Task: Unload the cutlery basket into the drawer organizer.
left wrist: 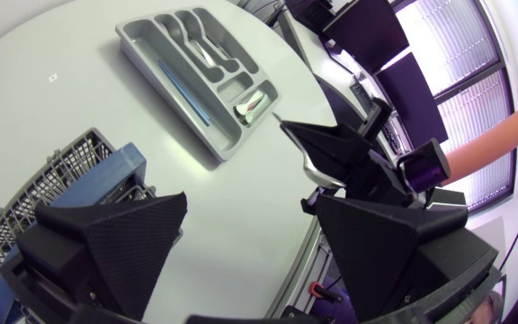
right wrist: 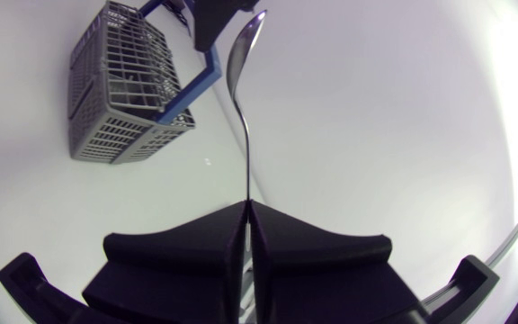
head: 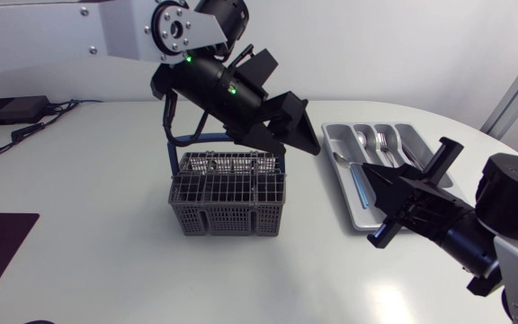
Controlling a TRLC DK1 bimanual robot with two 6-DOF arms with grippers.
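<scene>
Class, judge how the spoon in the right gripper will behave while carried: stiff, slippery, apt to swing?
The spoon looks like polished metal: probably stiff but slippery. The right gripper pinches only its handle end, so it might pivot.

From above, the left claw point(head: 293, 135) covers part of the basket point(head: 227, 193)'s blue handle and far rim. Whether any cutlery lies inside the basket cannot be told. The right claw point(head: 394, 193) hides the tray point(head: 329, 133)'s near end. The spoon point(right wrist: 244, 54)'s handle end vanishes inside the right claw's grip. In the left wrist view the basket is partly behind the left claw and cut off.
</scene>
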